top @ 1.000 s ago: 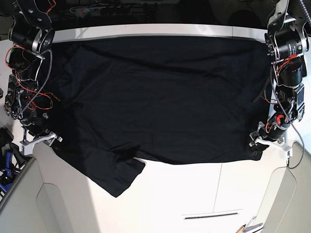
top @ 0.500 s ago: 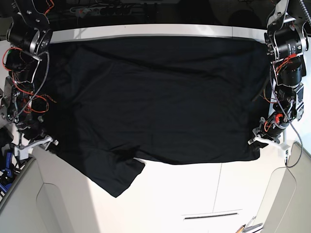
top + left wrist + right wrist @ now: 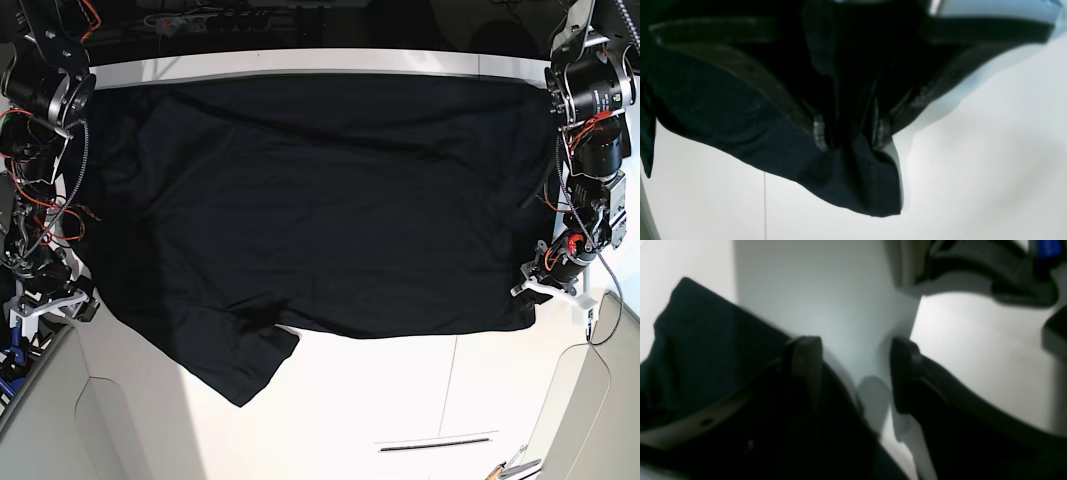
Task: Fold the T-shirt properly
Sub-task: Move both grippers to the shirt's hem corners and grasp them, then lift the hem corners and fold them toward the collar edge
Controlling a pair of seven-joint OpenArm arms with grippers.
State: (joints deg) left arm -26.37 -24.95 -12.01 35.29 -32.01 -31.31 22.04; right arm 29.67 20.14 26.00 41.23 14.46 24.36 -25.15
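The black T-shirt (image 3: 310, 200) lies spread flat over the white table (image 3: 400, 400), with one sleeve (image 3: 245, 360) reaching toward the front edge. My left gripper (image 3: 540, 290) is at the shirt's front right corner. In the left wrist view the gripper (image 3: 850, 135) stands with its jaws close together on a fold of the T-shirt (image 3: 740, 126), and the corner lies just past the fingertips. My right gripper (image 3: 50, 305) is off the shirt's left edge. In the right wrist view it (image 3: 857, 373) is open and empty over bare table, with the T-shirt (image 3: 706, 350) beside one finger.
Both arms stand at the table's side edges, with red wires on the arm (image 3: 40, 110) at the left of the base view. A seam (image 3: 455, 380) and a slot (image 3: 435, 443) mark the table's front part. Dark and blue gear (image 3: 1023, 266) sits beyond the right gripper.
My right gripper has moved left, off the shirt's edge, and the cloth there has settled flat. My left gripper shifted slightly, and the front right corner now lies flatter.
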